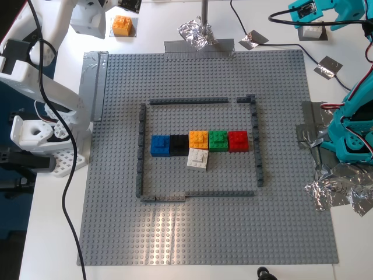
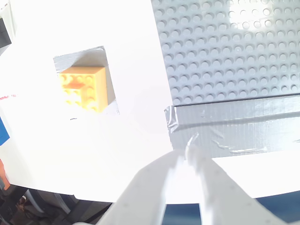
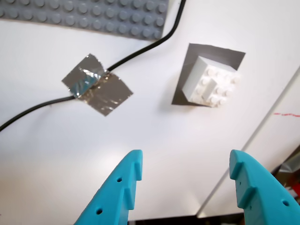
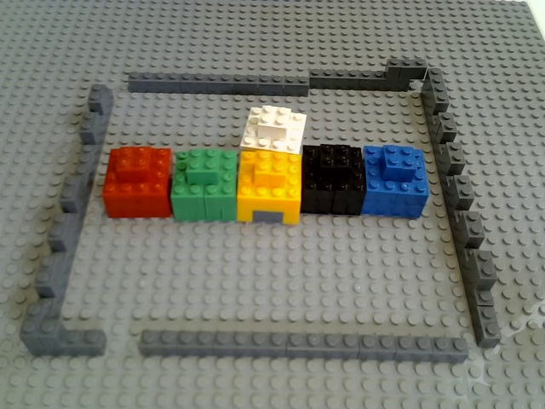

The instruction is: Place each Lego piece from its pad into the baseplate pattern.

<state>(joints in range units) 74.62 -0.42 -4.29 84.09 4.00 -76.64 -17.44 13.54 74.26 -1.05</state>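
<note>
An orange Lego piece [image 1: 122, 25] [image 2: 83, 87] sits on its grey pad [image 2: 110, 89] off the far corner of the baseplate [image 1: 204, 233] at the exterior view's left. My white second gripper [image 2: 187, 157] hovers near it, shut and empty. A white Lego piece [image 1: 315, 30] [image 3: 209, 82] rests on another pad [image 3: 224, 53] at the exterior view's far right. Over it my teal first gripper [image 3: 185, 164] is open, short of the brick. The pattern [image 1: 198, 146] [image 4: 264, 175] holds blue, black, orange, green and red bricks in a row, plus a white one, inside a dark frame [image 1: 141, 146].
Crumpled foil scraps [image 1: 197, 32] [image 1: 338, 189] lie at the plate's far edge and at the exterior view's right. A black cable [image 1: 69, 175] crosses the plate's edge at that view's left; another cable [image 3: 140, 49] is taped down. Arm bases [image 1: 35, 134] [image 1: 352, 134] flank the plate.
</note>
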